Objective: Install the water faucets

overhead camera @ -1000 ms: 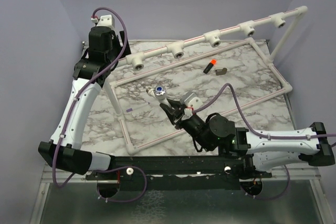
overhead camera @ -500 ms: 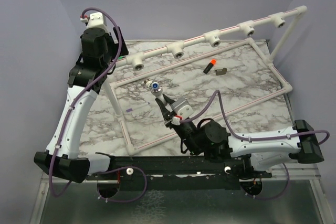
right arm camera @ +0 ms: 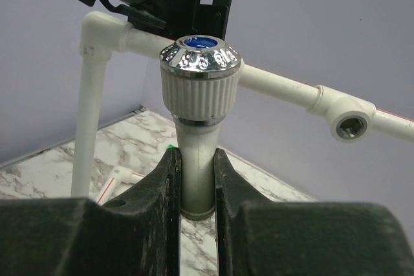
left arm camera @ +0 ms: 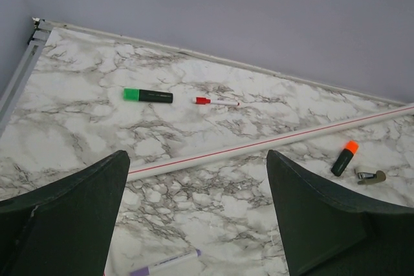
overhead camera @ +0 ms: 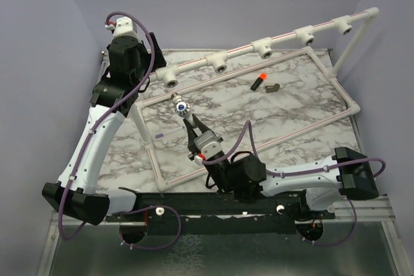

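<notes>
Pinching the pale stem of the water faucet (right arm camera: 200,88), the jaws of the right gripper (right arm camera: 196,179) stand nearly together, one dark finger (right arm camera: 167,185) flat on each side of the stem just below the ribbed knob. The right wrist view shows the tap upright, its chrome crown with a blue centre on top, and behind it the raised pipe rail (right arm camera: 284,85) with an open tee socket (right arm camera: 350,125) off to the right. From the top camera the faucet (overhead camera: 180,104) hangs over the marble table (overhead camera: 297,105) inside the white pipe frame (overhead camera: 323,69), near the leftmost tee socket (overhead camera: 169,79) but apart from it, at the tip of the right gripper (overhead camera: 191,119). The grip on the stem is too small to read there; only the wrist view makes it plain. The left gripper (left arm camera: 197,158) has its jaws spread wide and touches nothing, both dark fingers (left arm camera: 71,211) framing bare marble. Its camera shows a green-capped marker (left arm camera: 147,95) and a thin red-tipped pen (left arm camera: 215,101) near the back wall, and a purple pen (left arm camera: 165,263) at the bottom edge. Both it and the top view show the black stick with an orange tip (left arm camera: 343,158) lying on the marble.
</notes>
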Tool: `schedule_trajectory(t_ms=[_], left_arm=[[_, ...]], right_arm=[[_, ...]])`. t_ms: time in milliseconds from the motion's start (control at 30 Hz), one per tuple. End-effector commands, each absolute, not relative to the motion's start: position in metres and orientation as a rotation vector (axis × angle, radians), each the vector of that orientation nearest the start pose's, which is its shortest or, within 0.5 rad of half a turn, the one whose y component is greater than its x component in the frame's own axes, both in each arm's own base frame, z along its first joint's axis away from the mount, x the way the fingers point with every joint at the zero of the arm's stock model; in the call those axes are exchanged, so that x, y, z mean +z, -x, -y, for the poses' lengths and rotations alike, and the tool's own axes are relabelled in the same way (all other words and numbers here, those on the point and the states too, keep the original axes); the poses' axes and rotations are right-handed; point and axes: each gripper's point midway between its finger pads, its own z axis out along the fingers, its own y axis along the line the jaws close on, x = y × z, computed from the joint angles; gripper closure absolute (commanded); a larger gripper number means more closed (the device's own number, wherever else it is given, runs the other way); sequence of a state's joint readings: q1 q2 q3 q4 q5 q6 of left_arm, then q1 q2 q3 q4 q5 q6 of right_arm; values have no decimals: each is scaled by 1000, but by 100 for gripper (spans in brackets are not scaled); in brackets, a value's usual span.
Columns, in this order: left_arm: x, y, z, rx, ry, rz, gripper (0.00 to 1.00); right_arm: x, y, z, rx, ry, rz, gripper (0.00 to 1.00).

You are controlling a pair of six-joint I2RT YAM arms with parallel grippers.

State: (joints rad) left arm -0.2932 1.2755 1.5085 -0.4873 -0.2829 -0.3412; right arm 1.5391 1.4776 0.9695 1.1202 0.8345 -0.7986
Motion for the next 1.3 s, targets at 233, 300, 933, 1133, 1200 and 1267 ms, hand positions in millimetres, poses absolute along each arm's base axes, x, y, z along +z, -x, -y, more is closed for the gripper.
schedule_trajectory(t_ms=[233, 300, 933, 1133, 1200, 1267], left_arm=[[376, -379, 84, -129, 245, -1819, 10], [375, -379, 84, -119, 247, -1819, 9], [379, -375, 82, -42, 275, -1802, 1], [378, -374, 82, -35, 272, -1804, 1], [378, -374, 82, -33, 272, -1804, 1], [376, -375, 83, -31, 271, -1806, 1]], right_arm=[[406, -165, -397, 235, 474, -1012, 100], [404, -169, -400, 229, 479, -1019, 99], [394, -190, -408, 183, 471, -1062, 99], [391, -194, -406, 176, 455, -1072, 99], [392, -195, -405, 178, 451, -1070, 99], [393, -195, -406, 177, 450, -1072, 99]])
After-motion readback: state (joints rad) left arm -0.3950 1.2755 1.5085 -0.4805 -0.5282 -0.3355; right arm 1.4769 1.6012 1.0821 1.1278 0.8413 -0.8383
